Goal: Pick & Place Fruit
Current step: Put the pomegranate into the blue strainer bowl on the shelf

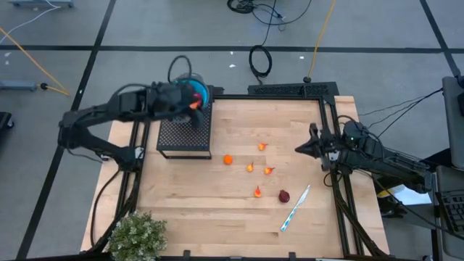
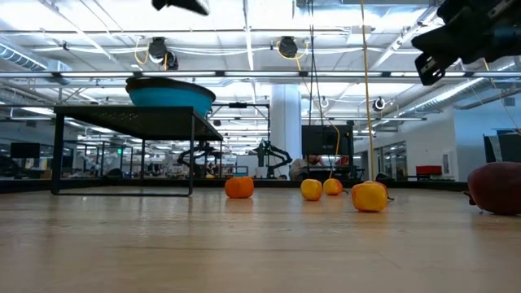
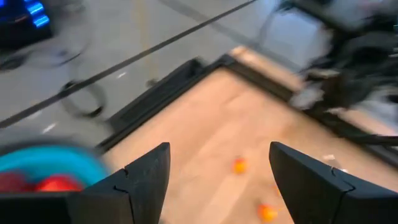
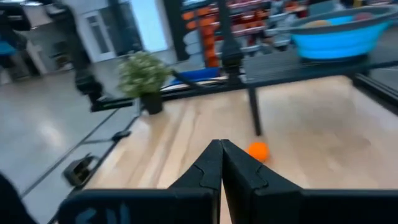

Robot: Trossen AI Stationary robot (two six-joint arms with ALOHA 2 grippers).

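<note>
A blue bowl sits on a black mesh stand at the table's far left, with red-orange fruit lying in it. My left gripper hovers open and empty above the bowl's rim. On the wood lie an orange ball, several small red-and-yellow fruits and a dark red ball. My right gripper waits shut near the table's right edge, pointing left toward the orange ball.
A white-and-blue knife lies near the dark red ball. A bushy green plant stands at the near left corner. A black frame runs along the table's right and far edges. Bare wood lies between the stand and the plant.
</note>
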